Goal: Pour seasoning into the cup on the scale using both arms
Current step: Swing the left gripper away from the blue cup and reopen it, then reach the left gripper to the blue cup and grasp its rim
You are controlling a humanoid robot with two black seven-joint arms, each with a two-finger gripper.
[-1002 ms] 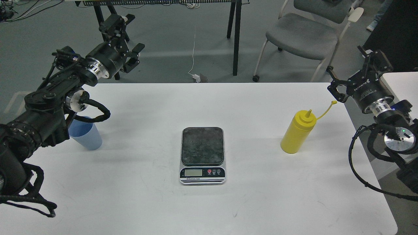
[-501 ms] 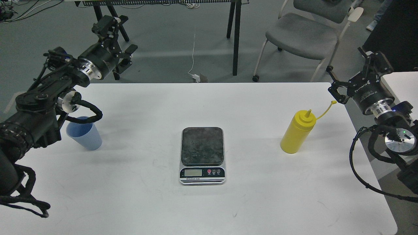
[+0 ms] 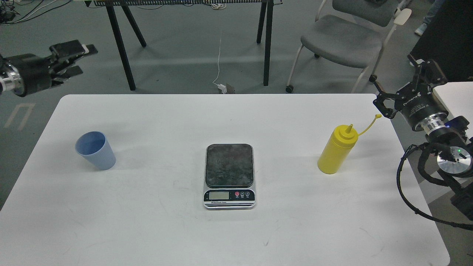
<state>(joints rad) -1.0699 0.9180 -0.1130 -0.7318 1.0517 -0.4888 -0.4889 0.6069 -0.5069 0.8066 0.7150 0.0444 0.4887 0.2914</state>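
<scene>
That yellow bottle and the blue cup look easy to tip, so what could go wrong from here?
The cup stands on the table, not on the scale, so it must be carried over first; being light, it might tip if nudged. The bottle is tall, with its cap hanging loose beside an open nozzle, so a clumsy grab by the right gripper could topple it or squirt seasoning early. The left gripper is far from the cup.

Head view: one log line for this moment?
cup: on table, left, free | scale: centre, bare | bottle: upright, right | left claw: off table, empty | right claw: open, empty
</scene>
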